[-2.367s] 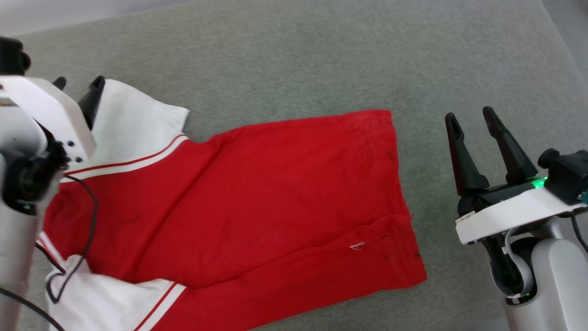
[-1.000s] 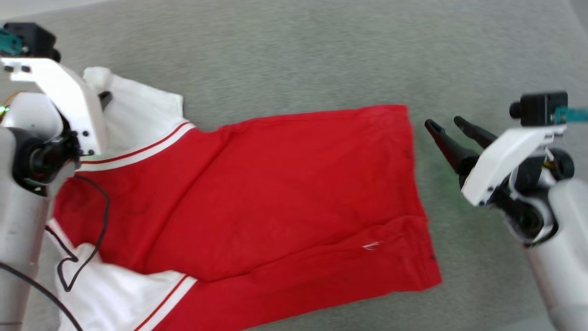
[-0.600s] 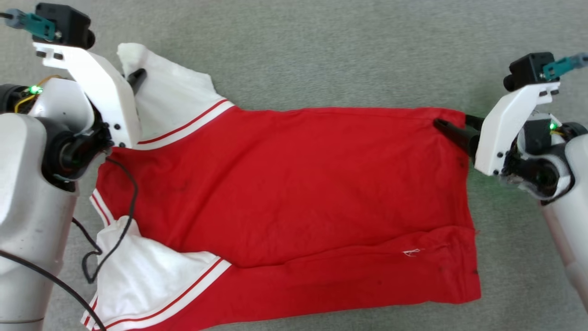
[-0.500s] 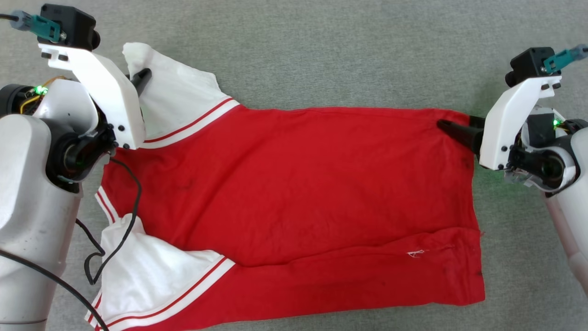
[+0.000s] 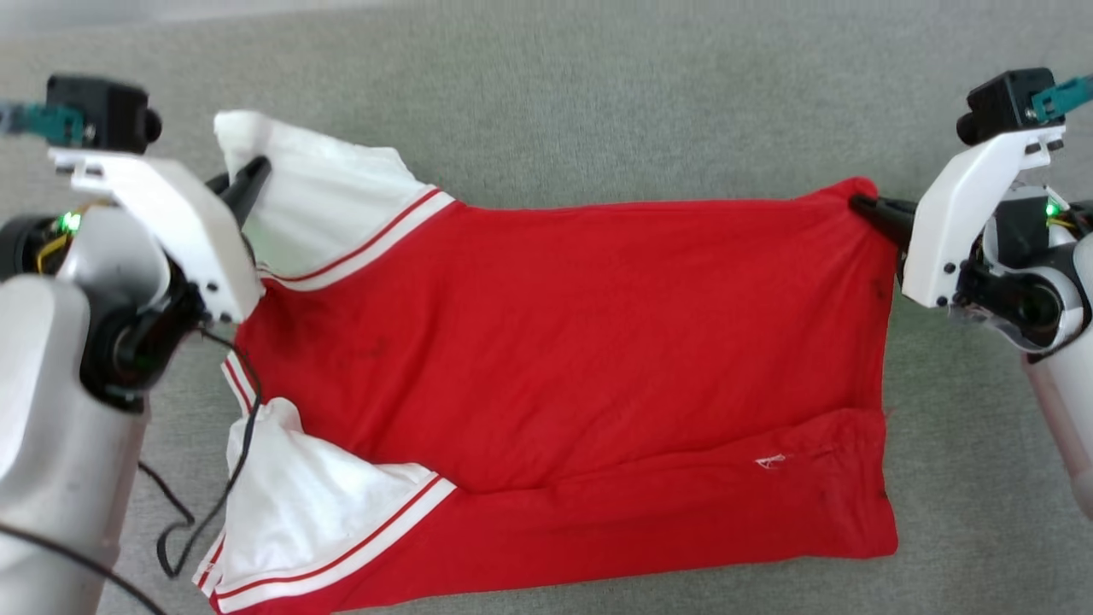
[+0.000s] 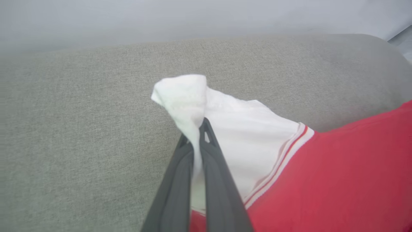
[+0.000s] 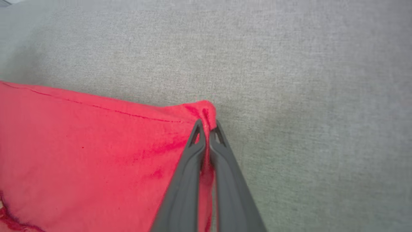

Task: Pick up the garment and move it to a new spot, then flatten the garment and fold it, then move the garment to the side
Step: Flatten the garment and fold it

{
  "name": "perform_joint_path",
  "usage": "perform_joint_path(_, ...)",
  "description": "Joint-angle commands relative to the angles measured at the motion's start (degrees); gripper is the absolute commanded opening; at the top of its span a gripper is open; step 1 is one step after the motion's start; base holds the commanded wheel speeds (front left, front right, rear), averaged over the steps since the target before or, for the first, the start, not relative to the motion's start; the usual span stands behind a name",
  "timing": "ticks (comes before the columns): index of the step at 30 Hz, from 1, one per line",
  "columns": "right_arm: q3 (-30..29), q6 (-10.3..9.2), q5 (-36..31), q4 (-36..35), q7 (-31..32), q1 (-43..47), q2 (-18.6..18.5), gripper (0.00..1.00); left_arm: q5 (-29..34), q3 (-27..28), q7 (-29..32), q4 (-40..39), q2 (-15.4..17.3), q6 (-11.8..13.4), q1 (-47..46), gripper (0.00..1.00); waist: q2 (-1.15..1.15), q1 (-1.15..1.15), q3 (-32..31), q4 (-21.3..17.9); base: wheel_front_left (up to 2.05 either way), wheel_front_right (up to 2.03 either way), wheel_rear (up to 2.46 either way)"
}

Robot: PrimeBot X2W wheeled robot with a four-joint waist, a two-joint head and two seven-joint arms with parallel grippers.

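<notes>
Tension is what matters here. With both far corners of the garment [image 5: 555, 359] pinched, the two claws should rise together at equal height while drawing gently apart, so the cloth hangs as one sheet and the fold [image 5: 666, 470] along its near side drops out instead of bunching. A lopsided lift would, I'd judge, drag the loose near sleeve [image 5: 290, 504] under the red body.

The left claw [image 5: 253, 171] is pressed together on the bunched tip of the garment's far white sleeve [image 5: 324, 201]. The right claw [image 5: 861, 205] is pressed together on the garment's far red hem corner [image 5: 845, 192], with a small peak of cloth poking past its tips. The garment lies spread on the grey upholstered surface [image 5: 598, 102], stretched between the two claws. It is tented at both pinch points, and its near half lies flat.
</notes>
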Motion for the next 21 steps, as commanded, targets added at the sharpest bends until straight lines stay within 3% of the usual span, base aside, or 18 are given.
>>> perform_joint_path(1, -0.1, -0.02, 0.1, -0.7, -0.2, 1.7, -0.4, 0.0, -0.6, 0.9, -1.1, -0.7, 0.3, 0.5, 2.3, 0.0, 0.0, 0.0, -1.9, 0.2, 0.0, 0.0, 0.0)
perform_joint_path(12, -1.4, -0.03, -1.1, -10.3, -2.4, 16.8, -3.3, 0.0, -2.6, 6.4, -7.7, -11.7, 1.0, 7.3, 26.5, 0.0, 0.0, 0.0, -9.0, 0.6, 0.0, 0.0, 0.0)
perform_joint_path(16, -3.1, -0.03, -1.6, -12.2, -4.2, 23.6, -1.9, 0.0, -3.3, 6.8, -8.4, -14.3, 0.2, 9.5, 35.4, 0.0, 0.0, 0.0, -10.6, 0.9, 0.0, 0.0, 0.0)
perform_joint_path(21, -5.5, -0.03, -2.7, -12.7, -5.9, 30.8, 0.3, 0.0, -4.7, 5.1, -8.2, -13.9, -2.3, 10.3, 42.5, 0.0, 0.0, 0.0, -11.6, 1.3, 0.0, 0.0, 0.0)
